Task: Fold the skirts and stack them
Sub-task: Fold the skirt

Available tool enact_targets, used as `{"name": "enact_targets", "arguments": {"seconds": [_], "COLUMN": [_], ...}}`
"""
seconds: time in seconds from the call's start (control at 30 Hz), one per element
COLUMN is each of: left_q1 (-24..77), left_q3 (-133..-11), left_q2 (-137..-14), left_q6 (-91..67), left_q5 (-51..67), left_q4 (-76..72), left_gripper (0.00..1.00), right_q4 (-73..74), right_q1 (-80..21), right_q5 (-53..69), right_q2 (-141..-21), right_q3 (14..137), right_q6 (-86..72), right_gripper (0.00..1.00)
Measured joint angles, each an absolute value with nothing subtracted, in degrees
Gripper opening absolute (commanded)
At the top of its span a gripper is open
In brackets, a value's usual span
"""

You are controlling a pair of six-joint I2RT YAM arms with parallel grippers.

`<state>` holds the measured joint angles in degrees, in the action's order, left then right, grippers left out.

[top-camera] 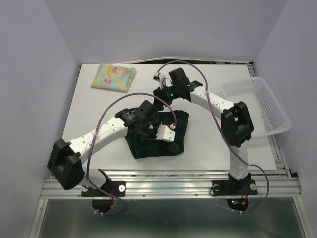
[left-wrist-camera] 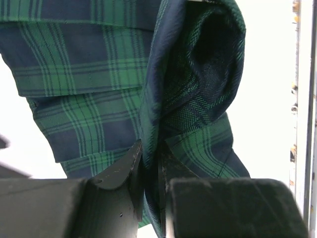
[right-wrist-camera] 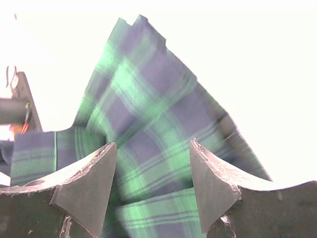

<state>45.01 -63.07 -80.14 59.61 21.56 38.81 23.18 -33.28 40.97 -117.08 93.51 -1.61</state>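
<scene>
The plaid skirt (top-camera: 158, 148) lies bunched on the white table (top-camera: 99, 114), about midway across and toward the near edge; both arms reach in over it. In the left wrist view the left gripper (left-wrist-camera: 148, 148) is pinched tight on a raised fold of the green-and-navy cloth, with the fabric squeezed between the two dark fingers (left-wrist-camera: 124, 168); more of the skirt lies in flat layers beyond it. The right gripper (right-wrist-camera: 152, 146) is over the far side of the same skirt with its fingers spread wide; plaid cloth, blurred, fills the gap between them, and whether it touches them I cannot tell. Farther back, the floral skirt (top-camera: 114, 77) lies folded at the far left corner, well apart from the plaid one; a white mesh basket (top-camera: 270, 106) sits at the table's right side.
</scene>
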Motion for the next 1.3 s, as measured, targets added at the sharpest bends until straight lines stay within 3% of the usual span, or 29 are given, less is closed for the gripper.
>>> {"name": "enact_targets", "arguments": {"seconds": [0.23,0.43,0.6,0.7,1.03,1.3], "left_q1": [45.01,44.14,41.3,39.27,35.07,34.98], "left_q3": [-62.37,-63.37,-65.17,-66.78,-69.01,-63.68], "left_q2": [-77.49,-78.98,-82.04,-84.58,-94.85,-97.34], "left_q6": [60.9,59.9,59.44,59.4,59.68,60.55], "left_q5": [22.94,22.94,22.35,21.21,16.49,14.13], "left_q4": [40.64,40.56,39.4,38.15,28.14,16.21], "left_gripper": [0.0,0.0,0.0,0.0,0.0,0.03], "right_q4": [28.23,32.34,31.81,31.7,31.88,32.03], "right_q1": [-29.95,-29.67,-29.63,-29.69,-29.71,-29.71], "right_q5": [40.88,43.7,46.37,47.48,50.02,50.06], "right_q2": [-122.19,-132.53,-131.68,-131.24,-130.89,-130.89], "right_q3": [105.47,102.69,99.15,97.41,96.55,96.6], "right_q6": [9.93,14.7,16.4,16.95,17.26,17.21], "right_gripper": [0.59,0.46,0.29,0.24,0.22,0.22]}}
